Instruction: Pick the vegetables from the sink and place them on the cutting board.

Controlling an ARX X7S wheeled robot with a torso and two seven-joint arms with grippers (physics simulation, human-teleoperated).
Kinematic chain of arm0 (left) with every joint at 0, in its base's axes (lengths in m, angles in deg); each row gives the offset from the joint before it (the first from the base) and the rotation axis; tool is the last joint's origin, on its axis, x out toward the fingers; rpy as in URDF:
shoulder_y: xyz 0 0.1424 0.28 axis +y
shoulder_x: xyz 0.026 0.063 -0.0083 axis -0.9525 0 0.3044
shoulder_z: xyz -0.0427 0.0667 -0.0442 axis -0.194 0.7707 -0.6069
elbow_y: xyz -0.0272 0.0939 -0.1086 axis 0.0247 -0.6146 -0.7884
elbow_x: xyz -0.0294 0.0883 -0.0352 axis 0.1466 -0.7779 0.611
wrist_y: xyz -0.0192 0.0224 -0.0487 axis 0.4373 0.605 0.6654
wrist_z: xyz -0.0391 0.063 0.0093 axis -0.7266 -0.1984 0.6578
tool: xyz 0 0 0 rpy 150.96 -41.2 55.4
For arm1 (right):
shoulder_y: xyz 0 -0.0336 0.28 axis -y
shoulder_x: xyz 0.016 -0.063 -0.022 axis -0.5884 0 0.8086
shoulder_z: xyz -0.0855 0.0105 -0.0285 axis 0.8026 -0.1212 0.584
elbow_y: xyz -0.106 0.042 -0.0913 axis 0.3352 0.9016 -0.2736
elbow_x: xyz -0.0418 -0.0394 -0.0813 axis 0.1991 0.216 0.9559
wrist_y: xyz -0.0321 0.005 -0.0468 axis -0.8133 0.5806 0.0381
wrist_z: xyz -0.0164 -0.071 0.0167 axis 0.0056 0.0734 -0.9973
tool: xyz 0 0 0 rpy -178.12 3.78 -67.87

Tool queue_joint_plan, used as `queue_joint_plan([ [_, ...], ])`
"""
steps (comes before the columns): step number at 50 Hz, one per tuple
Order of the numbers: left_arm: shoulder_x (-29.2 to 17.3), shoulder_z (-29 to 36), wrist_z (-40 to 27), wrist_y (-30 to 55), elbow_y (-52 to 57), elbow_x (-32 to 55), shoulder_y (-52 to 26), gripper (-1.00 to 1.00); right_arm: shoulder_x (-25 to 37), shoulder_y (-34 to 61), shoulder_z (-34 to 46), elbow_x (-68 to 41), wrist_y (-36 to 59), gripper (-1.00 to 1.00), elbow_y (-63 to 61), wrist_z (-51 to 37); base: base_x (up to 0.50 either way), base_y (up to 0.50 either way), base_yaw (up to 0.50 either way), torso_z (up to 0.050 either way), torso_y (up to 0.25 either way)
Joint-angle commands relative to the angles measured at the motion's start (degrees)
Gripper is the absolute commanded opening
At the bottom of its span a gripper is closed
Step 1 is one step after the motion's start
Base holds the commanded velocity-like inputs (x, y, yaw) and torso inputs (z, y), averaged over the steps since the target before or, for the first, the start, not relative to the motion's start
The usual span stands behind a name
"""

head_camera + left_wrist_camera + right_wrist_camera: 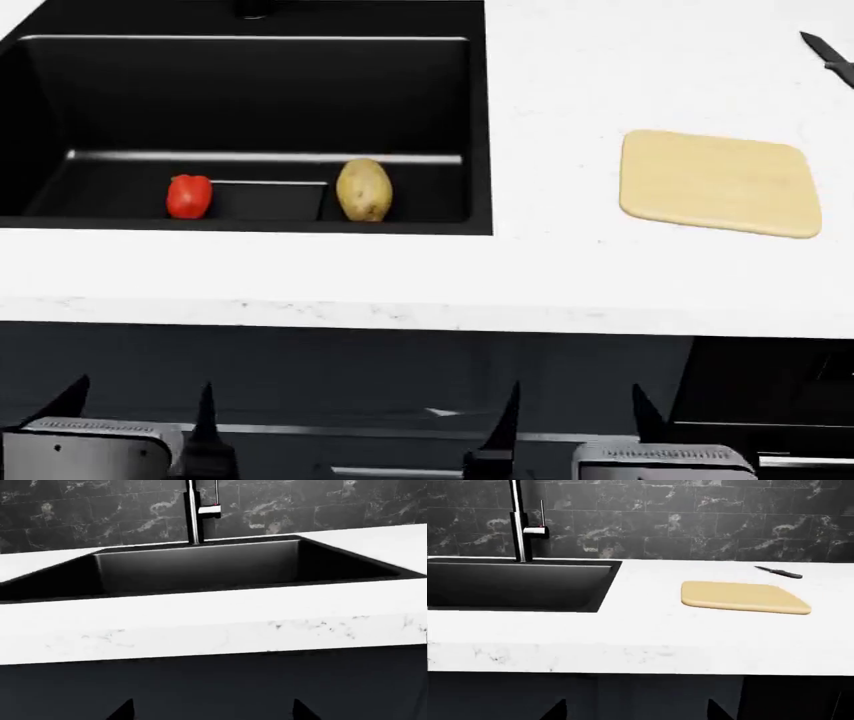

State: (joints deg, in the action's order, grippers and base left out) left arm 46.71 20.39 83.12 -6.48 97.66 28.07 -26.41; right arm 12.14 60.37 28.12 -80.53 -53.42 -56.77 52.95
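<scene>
Nothing is done yet; the bell pepper (188,195) and potato (363,189) both lie in the sink (254,80), left of the bare cutting board (721,182); our left gripper (134,415) and right gripper (574,415) hang wide and empty below the counter; both picks remain.

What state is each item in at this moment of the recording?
Red bell pepper: in the sink, not picked.
Potato: in the sink, apart from the pepper.
Cutting board: flat on the counter, nothing on it.
Knife: lying on the counter beyond the board.
Left end effector: open, holding nothing.
Right end effector: open, holding nothing.
</scene>
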Motion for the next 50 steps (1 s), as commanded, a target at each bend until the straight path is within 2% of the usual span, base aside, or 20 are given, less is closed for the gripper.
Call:
queue_joint_plan([
  [1, -1.61, -2.88, 3.28, 29.59, 19.90, 3.27, -13.55, 1.00, 3.83, 14.74, -3.23, -2.72, 33.86, 1.00, -23.25, 0.15, 0.00, 0.00, 0.00, 0.000, 0.000],
  [5, -2.34, -2.72, 4.21, 42.31, 24.78, 4.67, -24.05, 1.00, 6.00, 25.62, -3.20, -4.38, 48.98, 1.00, -28.67, 0.69, 0.00, 0.00, 0.00, 0.000, 0.000],
  [8, -2.06, -4.41, 6.21, 50.94, 24.24, 7.35, -30.70, 1.00, 6.43, 34.74, -4.56, -6.15, 56.71, 1.00, -27.50, 1.98, 0.00, 0.00, 0.00, 0.000, 0.000],
  [10, -2.34, -3.89, 6.22, 51.93, 20.72, 7.27, -34.78, 1.00, 6.44, 42.43, -4.83, -8.11, 61.75, 1.00, -23.51, 4.10, 0.00, 0.00, 0.00, 0.000, 0.000],
  [13, -1.08, -5.18, 6.46, 54.06, 9.74, 7.85, -42.61, 1.00, 7.17, 49.90, -2.96, -7.84, 61.07, 1.00, -13.94, 5.01, 0.00, 0.00, 0.00, 0.000, 0.000],
  [16, -1.66, -1.14, 6.06, 49.76, -0.35, 6.09, -48.36, 1.00, 7.66, 54.77, -0.13, -6.80, 57.77, 1.00, -2.43, 5.88, 0.00, 0.00, 0.00, 0.000, 0.000],
  [20, -0.90, 0.33, 5.83, 45.12, -13.44, 5.19, -57.15, 1.00, 7.14, 61.28, 1.11, -5.37, 50.18, 1.00, 13.49, 6.64, 0.00, 0.00, 0.00, 0.000, 0.000],
  [23, -0.23, 0.39, 4.73, 35.14, -34.82, 3.81, -65.76, 1.00, 7.17, 66.65, 2.50, -4.01, 45.34, 1.00, 24.38, 7.03, 0.00, 0.00, 0.00, 0.000, 0.000],
  [28, 1.38, 1.28, 3.24, 19.50, -63.18, 2.35, -77.37, 1.00, 6.96, 71.98, 4.44, -3.20, 39.16, 1.00, 37.29, 9.00, 0.00, 0.00, 0.00, 0.000, 0.000],
  [31, 3.42, 1.58, 2.27, 9.58, -81.88, 2.70, -84.90, 1.00, 6.17, 76.57, 5.46, -2.43, 31.14, 1.00, 51.72, 10.73, 0.00, 0.00, 0.00, 0.000, 0.000],
  [33, 3.55, 2.39, 1.65, 7.91, -85.33, 2.97, -86.28, 1.00, 5.62, 78.83, 6.33, -1.65, 27.28, 1.00, 58.53, 11.04, 0.00, 0.00, 0.00, 0.000, 0.000],
  [34, 3.67, 5.06, 1.38, 8.23, -85.35, 2.93, -86.06, 1.00, 5.28, 80.12, 6.70, -1.35, 26.12, 1.00, 61.86, 11.21, 0.00, 0.00, 0.00, 0.000, 0.000],
  [37, 3.59, 6.11, 0.69, 9.31, -85.38, 4.52, -85.60, 1.00, 4.97, 81.27, 6.60, -1.47, 24.85, 1.00, 65.23, 11.40, 0.00, 0.00, 0.00, 0.000, 0.000],
  [43, 3.40, 7.43, 0.84, 8.61, -85.37, 4.77, -84.34, 1.00, 5.63, 78.66, 7.51, -1.76, 26.56, 1.00, 61.38, 13.08, 0.10, 0.00, 0.00, 0.000, 0.000],
  [50, 2.85, 7.61, 1.68, 8.20, -85.36, 3.09, -83.78, 1.00, 5.82, 77.44, 7.54, -2.19, 27.12, 1.00, 59.44, 13.45, 0.47, 0.05, 0.00, 0.000, 0.000],
])
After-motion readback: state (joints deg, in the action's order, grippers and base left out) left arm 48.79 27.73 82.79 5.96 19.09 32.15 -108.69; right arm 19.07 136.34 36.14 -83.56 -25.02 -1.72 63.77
